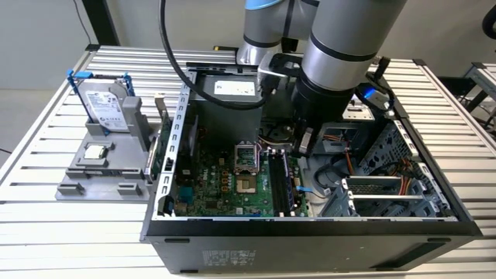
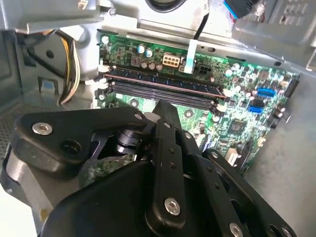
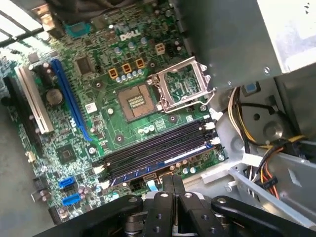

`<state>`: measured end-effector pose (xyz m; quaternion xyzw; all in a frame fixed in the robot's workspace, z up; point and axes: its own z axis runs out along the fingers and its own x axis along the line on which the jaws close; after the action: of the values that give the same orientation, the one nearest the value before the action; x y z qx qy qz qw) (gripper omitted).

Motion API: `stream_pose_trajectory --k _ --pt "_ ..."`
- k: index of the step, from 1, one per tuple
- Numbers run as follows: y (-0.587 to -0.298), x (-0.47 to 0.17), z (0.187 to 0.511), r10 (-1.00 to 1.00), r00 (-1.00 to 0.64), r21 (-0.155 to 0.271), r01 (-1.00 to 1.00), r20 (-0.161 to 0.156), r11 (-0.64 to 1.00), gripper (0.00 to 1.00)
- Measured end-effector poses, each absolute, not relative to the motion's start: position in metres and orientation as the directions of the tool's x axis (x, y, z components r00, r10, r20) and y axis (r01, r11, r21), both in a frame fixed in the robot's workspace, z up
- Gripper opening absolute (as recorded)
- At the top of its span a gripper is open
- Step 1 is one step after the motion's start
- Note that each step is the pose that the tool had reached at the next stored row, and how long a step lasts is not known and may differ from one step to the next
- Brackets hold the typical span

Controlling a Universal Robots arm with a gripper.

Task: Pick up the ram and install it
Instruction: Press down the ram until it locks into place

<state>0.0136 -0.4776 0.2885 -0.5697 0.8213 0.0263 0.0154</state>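
While the end effector (image 3: 173, 181) is held inside the open computer case (image 1: 310, 229), its fingers are seen pressed together, gripping nothing. Just beyond them, the ram (image 3: 158, 163) appears seated in a black motherboard slot (image 3: 153, 148); full seating cannot be confirmed.

One open computer case (image 1: 310, 232) stands on one slatted desk (image 1: 62, 232), and beside it sits one grey holder (image 1: 104, 174) carrying one hard drive (image 1: 104, 107) with blue brackets and one small square processor chip (image 1: 94, 152). Inside the case lies one green motherboard (image 3: 98, 98) with one open processor socket (image 3: 136, 101), four long memory slots (image 3: 158, 148) side by side, one long blue expansion slot (image 3: 71, 98) and two small blue connectors (image 3: 69, 190). One robot arm (image 1: 345, 58) reaches into the case, ending in one black claw (image 3: 173, 190).
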Motion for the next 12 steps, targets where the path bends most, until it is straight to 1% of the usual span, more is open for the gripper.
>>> stream_pose_trajectory --k 12 --pt "-0.4776 0.0135 0.2878 -0.989 -0.140 0.026 -0.990 -0.055 0.139 0.00"
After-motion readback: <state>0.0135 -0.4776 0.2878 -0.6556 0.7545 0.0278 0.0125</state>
